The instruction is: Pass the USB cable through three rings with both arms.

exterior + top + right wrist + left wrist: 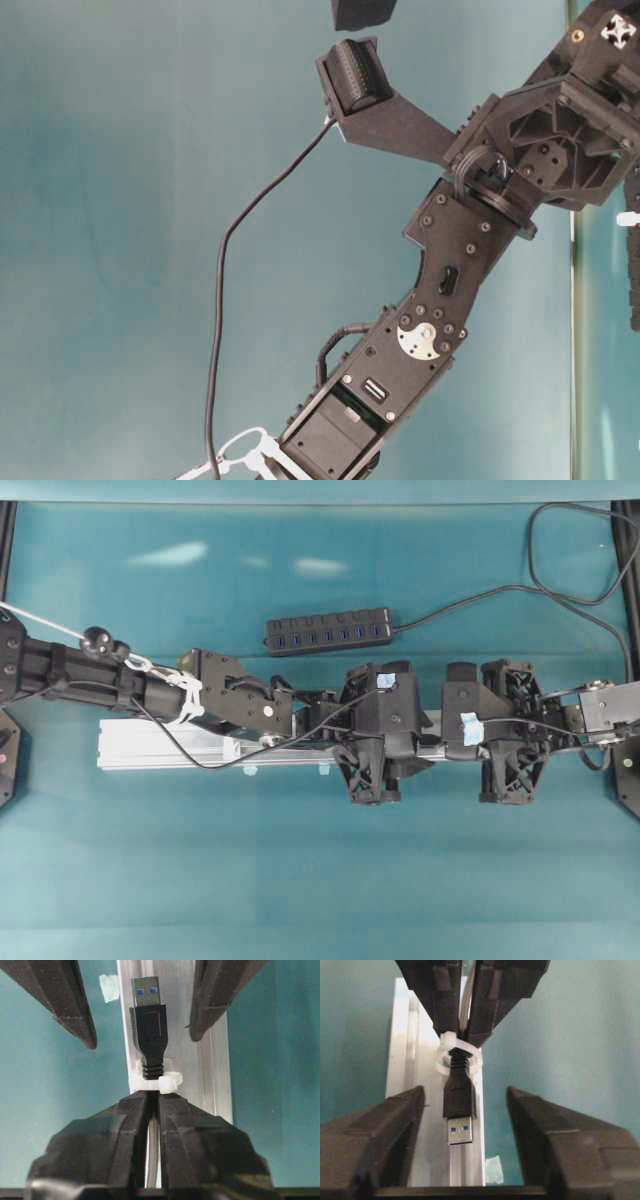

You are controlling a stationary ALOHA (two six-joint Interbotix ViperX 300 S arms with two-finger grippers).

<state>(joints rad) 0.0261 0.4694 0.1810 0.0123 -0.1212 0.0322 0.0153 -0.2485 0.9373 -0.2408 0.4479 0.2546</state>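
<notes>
Pointing straight along the silver rail [402,1060], the USB cable [460,1097] lies lengthwise on it, its metal plug end poking through a white ring [462,1055] toward the left pincer [465,1110]. That left pincer stands apart, one finger on each side of the plug, touching nothing. Behind the ring, the right pincer [152,1102] is pressed together on the USB cable's cord, tips right against the ring, above the teal counter [320,880].
</notes>
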